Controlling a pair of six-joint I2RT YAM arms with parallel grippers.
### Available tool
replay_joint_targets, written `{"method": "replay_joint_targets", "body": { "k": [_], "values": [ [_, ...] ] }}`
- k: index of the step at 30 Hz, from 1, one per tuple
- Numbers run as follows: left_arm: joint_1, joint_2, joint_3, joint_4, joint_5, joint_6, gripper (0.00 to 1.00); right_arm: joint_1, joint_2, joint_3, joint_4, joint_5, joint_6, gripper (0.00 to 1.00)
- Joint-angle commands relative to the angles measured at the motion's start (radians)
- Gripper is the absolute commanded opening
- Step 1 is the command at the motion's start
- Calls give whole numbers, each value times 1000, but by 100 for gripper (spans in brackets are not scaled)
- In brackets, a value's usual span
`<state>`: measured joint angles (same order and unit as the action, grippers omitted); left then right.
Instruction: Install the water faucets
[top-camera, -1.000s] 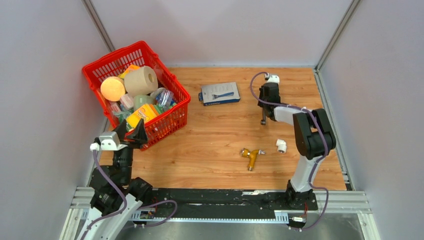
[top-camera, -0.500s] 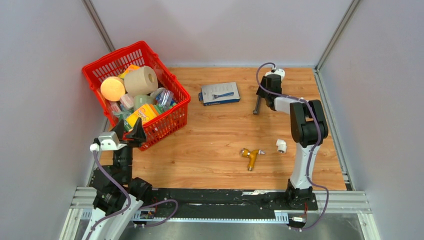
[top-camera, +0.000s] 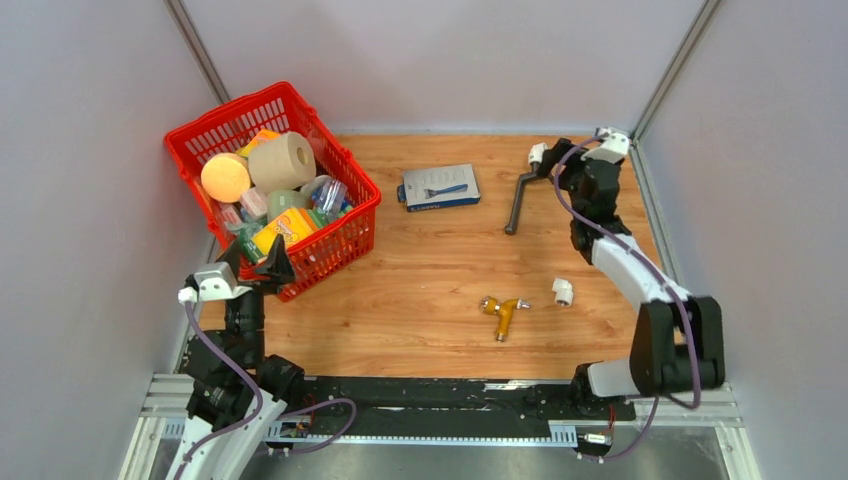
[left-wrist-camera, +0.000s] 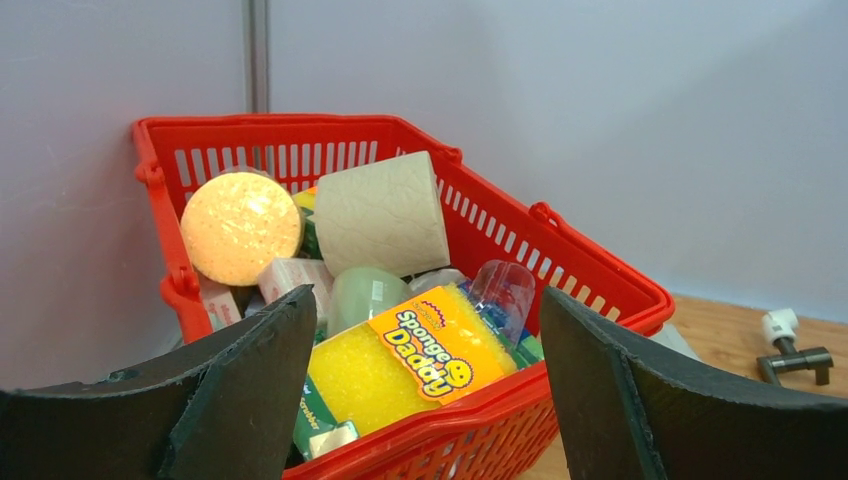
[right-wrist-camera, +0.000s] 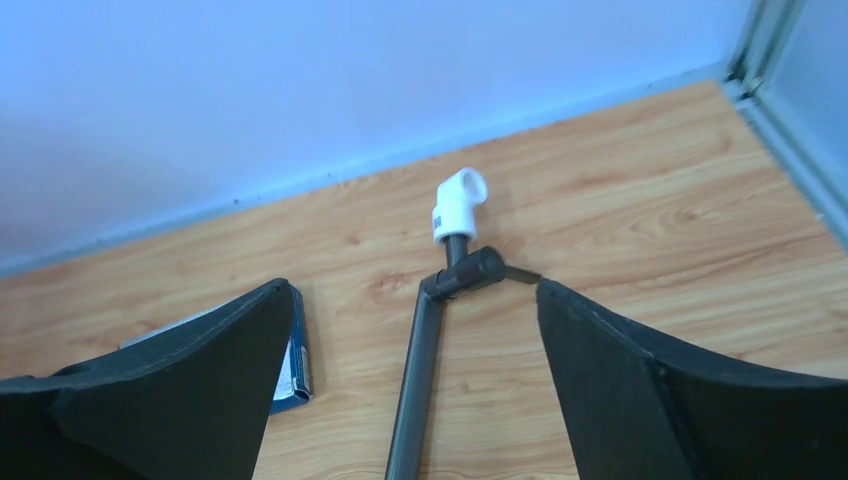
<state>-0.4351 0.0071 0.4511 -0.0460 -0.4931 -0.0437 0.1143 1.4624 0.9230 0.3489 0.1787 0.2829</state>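
Evidently stiff, smooth and light, the water faucet (top-camera: 517, 205) lies flat on the tabletop (top-camera: 430, 270) at one o'clock, before the right hand (right-wrist-camera: 412, 290), jaws standing apart; I would grip mid-shaft, where round metal may slip.

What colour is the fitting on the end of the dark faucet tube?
White elbow fitting on the faucet tube; right wrist view shows it best.
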Motion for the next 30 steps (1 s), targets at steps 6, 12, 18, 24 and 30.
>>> {"method": "replay_joint_targets", "body": {
  "k": [6,12,18,24,30],
  "values": [
    [9,-75,31,-46,-78,-42,88,-47,-342,-156,-86,128,62,100],
    [9,-33,49,-83,-45,-74,88,-51,-496,-157,-336,260,234,100],
    [9,88,142,-190,8,-145,88,-51,-727,-305,-318,165,185,100],
    [9,221,257,-322,96,-222,88,-51,-879,-352,-387,162,187,100],
    [9,491,524,-596,169,-280,88,-53,-938,-309,-468,165,164,100]
  ]
}}
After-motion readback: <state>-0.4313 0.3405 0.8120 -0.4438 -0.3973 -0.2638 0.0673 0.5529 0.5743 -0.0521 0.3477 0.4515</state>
